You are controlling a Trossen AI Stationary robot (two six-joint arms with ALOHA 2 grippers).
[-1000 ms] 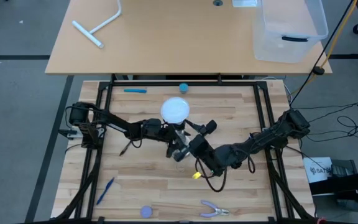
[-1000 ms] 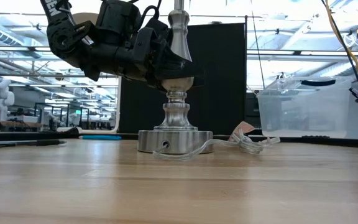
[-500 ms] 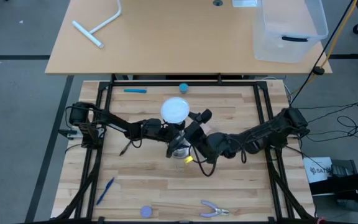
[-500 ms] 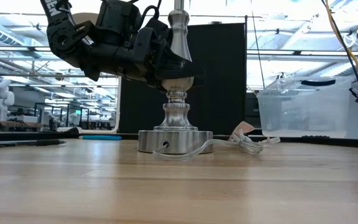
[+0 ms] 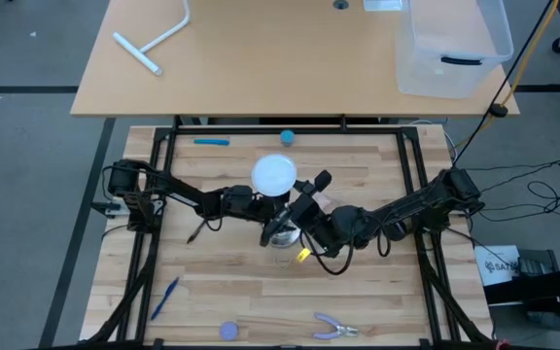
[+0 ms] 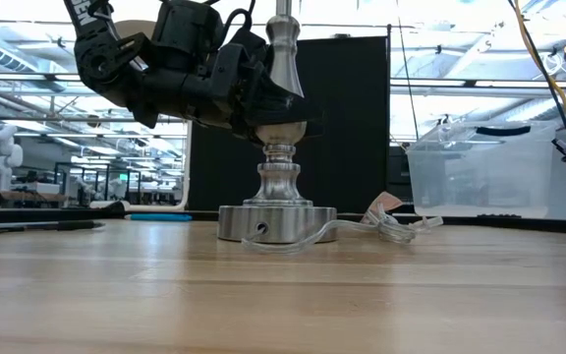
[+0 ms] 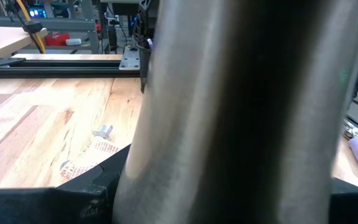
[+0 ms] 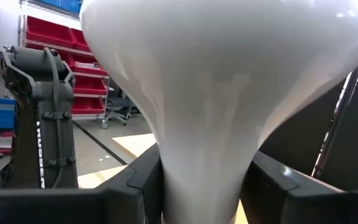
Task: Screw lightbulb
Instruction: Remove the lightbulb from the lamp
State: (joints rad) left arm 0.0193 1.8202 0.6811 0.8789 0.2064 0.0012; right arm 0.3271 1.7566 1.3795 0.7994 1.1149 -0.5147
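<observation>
The white lightbulb stands globe up over the silver stand, whose round base rests on the wooden table. My left gripper reaches in from the table's left and is shut on the stand's stem. My right gripper comes from the right and is shut on the bulb below its globe. In the right wrist view the lightbulb fills the picture. The bulb is above the top of the low view. My left gripper pinches the stand's stem between its two fingers, one on each side, above the bulge over the base. It comes nearly level from the table's left. The stand is upright, its base on the table. My right gripper has the lightbulb's tapering neck between its two fingers, one on each side, just below the globe. It comes about level from the table's right and near side. The bulb stands upright, globe up, over the stand.
A small blue ball and a blue pen lie near the far edge. Another blue pen, a blue disc and pliers lie near the front. A clear cord trails from the base.
My right gripper has moved from the near side of the stand toward the table's far edge and closed in on the bulb, then nearly stopped. The bulb, the stand and my left gripper have kept still.
</observation>
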